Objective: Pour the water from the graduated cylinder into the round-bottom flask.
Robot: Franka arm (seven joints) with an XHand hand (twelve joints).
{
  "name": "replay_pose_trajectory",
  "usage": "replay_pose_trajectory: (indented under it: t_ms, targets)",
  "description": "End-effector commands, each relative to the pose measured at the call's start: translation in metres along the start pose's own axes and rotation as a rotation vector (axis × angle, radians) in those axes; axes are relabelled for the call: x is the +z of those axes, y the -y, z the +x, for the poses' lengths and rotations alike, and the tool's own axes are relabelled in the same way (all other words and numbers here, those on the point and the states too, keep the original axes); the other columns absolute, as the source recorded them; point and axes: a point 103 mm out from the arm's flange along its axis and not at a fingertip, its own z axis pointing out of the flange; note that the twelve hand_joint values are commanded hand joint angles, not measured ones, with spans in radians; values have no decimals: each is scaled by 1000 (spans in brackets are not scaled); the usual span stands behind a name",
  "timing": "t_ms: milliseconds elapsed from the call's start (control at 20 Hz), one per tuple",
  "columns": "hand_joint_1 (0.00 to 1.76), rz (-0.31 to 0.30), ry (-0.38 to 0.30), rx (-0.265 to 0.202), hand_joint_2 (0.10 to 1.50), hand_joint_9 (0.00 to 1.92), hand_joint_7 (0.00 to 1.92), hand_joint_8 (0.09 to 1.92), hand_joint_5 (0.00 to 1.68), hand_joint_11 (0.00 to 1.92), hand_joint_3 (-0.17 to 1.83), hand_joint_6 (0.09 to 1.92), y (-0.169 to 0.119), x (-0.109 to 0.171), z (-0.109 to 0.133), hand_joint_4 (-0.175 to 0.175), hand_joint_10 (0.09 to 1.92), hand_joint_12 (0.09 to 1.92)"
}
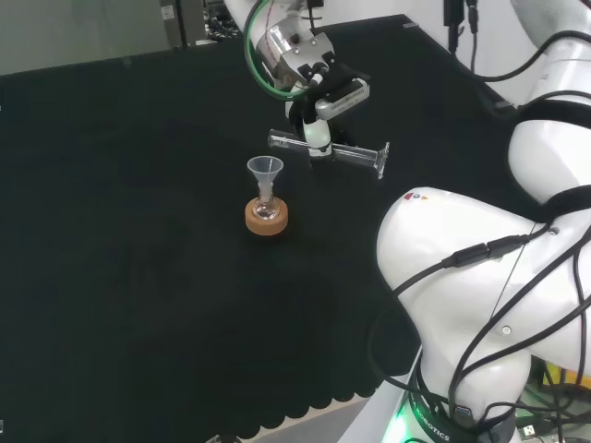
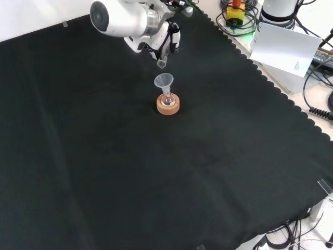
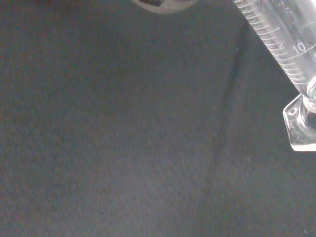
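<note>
Head view: robot hand (image 1: pixel 317 109) gripping clear graduated cylinder (image 1: pixel 342 150) horizontally.

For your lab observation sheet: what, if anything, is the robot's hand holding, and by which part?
The hand holds the graduated cylinder around the middle of its tube, lying nearly level, its mouth near the funnel.

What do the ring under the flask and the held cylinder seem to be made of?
The ring looks like cork: matte tan with a grainy surface. The graduated cylinder in the hand is clear glass or plastic, hard to say which; printed marks show on its see-through wall.
</note>
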Motion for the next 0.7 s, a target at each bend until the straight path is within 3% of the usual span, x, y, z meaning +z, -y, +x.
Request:
replay_pose_trajectory:
  t_ms: [50, 600, 700]
  targets:
    - [1270, -181, -82, -106, 1086, 1459, 1059, 909, 1026, 1211, 3, 931, -8, 11, -6, -175, 87, 731]
    - [1269, -444, -257, -207, 1089, 1447, 1053, 919, 1021, 1190, 3, 941, -23, 20, -24, -175, 87, 728]
    - [1269, -467, -277, -221, 1089, 1445, 1052, 920, 1020, 1188, 3, 942, -25, 21, -27, -175, 87, 729]
